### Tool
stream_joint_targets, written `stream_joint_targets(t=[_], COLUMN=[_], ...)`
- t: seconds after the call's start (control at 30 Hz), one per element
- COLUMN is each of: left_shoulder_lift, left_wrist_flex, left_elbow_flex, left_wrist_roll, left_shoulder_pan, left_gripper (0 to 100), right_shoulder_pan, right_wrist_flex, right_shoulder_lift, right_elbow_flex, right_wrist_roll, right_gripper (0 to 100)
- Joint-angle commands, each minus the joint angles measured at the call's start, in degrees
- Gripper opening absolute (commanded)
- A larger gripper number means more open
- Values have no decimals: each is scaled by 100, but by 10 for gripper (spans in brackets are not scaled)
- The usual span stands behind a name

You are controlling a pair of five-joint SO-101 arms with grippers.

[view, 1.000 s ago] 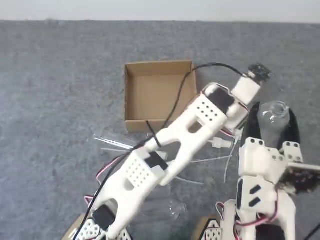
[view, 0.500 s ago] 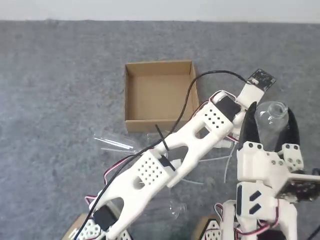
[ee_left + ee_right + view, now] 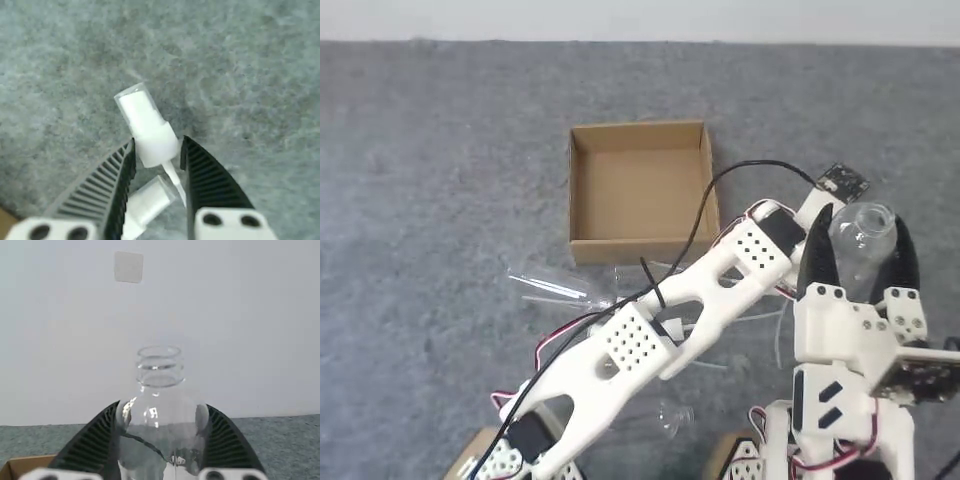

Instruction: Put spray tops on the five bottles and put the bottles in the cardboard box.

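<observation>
On the grey carpet (image 3: 440, 150), seen from above, the cardboard box (image 3: 638, 248) sits open near 12 o'clock. At about 4 o'clock from the box, the right gripper (image 3: 858, 250) holds a clear bottle (image 3: 865, 228) upright. One black finger is on each side, squeezing it. The right wrist view looks at the bottle from the side. There you can see its round mouth is open, with no top on it yet, and a white wall with a small pale square (image 3: 128, 266) behind it.

From above, the left arm (image 3: 650, 340) lies across the carpet from 7 o'clock up to just beside the bottle, at its 9 o'clock. The left wrist view looks along the left gripper (image 3: 157, 147). Its fingers are part open around the collar of a white spray top (image 3: 142, 125), with the thin tube (image 3: 172, 180) pointing back between them. A second spray top (image 3: 147, 202) shows underneath, near the carpet.

At 7 o'clock from the box, a spare bottle (image 3: 555, 285) lies on its side.
</observation>
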Motion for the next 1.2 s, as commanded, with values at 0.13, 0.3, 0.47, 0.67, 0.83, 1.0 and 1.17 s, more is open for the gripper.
stream_joint_targets(t=[0.13, 0.3, 0.47, 0.67, 0.83, 1.0, 1.17], left_shoulder_lift=[-123, -123, -132, -141, -114, -105, -35], left_wrist_flex=[18, 35, 35, 0, -97, -88, -79], left_elbow_flex=[-268, -259, -268, -268, -242, -224, -268], left_wrist_roll=[53, 53, 237, 941, 1530, 1662, 1662], left_shoulder_pan=[70, 53, 53, 35, -149, -202, -176], left_gripper=[133, 119, 123, 195, 195, 171, 114], right_shoulder_pan=[-40, -31, -48, -48, -57, -57, -40], right_wrist_flex=[-75, -66, 92, 163, 163, 163, 163], right_shoulder_lift=[-4, -4, -4, -4, -4, -4, -4], right_elbow_flex=[-325, -308, -325, -308, -308, -308, -308], right_wrist_roll=[0, 0, 0, 0, 0, 0, 0], right_gripper=[90, 90, 90, 90, 90, 90, 90])
